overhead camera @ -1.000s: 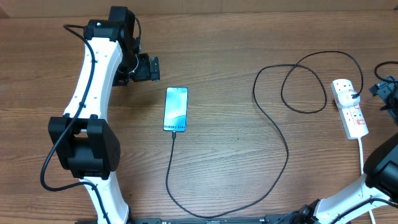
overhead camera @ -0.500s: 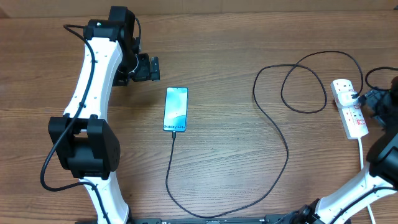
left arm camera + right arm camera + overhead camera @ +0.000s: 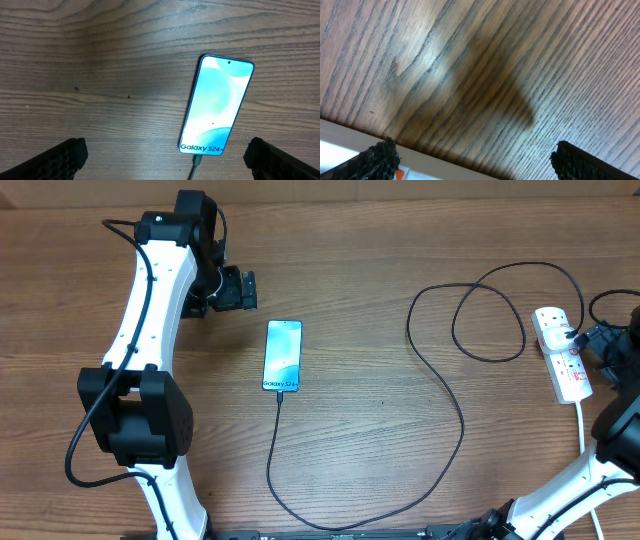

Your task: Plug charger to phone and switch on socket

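The phone (image 3: 283, 355) lies screen up on the table, lit blue-teal, with "Galaxy S24+" at its near end; it also shows in the left wrist view (image 3: 216, 110). The charger cable (image 3: 440, 380) loops across the table and its plug tip (image 3: 196, 161) sits in the phone's near end. The socket (image 3: 562, 352) lies at the far right, a white plug in it; its white edge shows in the right wrist view (image 3: 350, 145). My left gripper (image 3: 245, 290) is open and empty, up and left of the phone. My right gripper (image 3: 600, 342) is open, right beside the socket.
The socket's white cord (image 3: 583, 425) runs toward the table's near edge. The table is bare wood (image 3: 380, 260). The left arm's white links (image 3: 150, 300) stand along the left side.
My right gripper has moved in from the far right edge toward the socket. The left arm, phone and cable have not moved.
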You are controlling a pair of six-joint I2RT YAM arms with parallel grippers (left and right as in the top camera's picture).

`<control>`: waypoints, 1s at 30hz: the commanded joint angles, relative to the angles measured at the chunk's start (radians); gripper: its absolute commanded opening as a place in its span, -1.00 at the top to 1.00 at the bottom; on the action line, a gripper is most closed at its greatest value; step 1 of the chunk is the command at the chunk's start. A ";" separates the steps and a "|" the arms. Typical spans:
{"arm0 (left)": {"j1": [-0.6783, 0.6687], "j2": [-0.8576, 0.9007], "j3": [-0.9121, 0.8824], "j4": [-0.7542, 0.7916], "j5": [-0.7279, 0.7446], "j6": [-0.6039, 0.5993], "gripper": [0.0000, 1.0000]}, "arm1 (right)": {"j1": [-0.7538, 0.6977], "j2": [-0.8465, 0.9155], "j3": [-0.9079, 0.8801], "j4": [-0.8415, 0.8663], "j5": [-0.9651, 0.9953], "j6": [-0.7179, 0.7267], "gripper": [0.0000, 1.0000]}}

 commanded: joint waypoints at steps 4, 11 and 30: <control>0.004 -0.015 0.004 0.000 -0.006 -0.010 -1.00 | -0.019 0.004 -0.004 0.018 -0.145 -0.045 -1.00; 0.004 -0.015 0.004 0.000 -0.006 -0.010 -0.99 | -0.097 0.004 -0.004 0.006 -0.299 -0.071 -1.00; 0.004 -0.015 0.004 0.000 -0.006 -0.010 -0.99 | -0.064 0.004 -0.005 -0.025 -0.177 -0.066 -1.00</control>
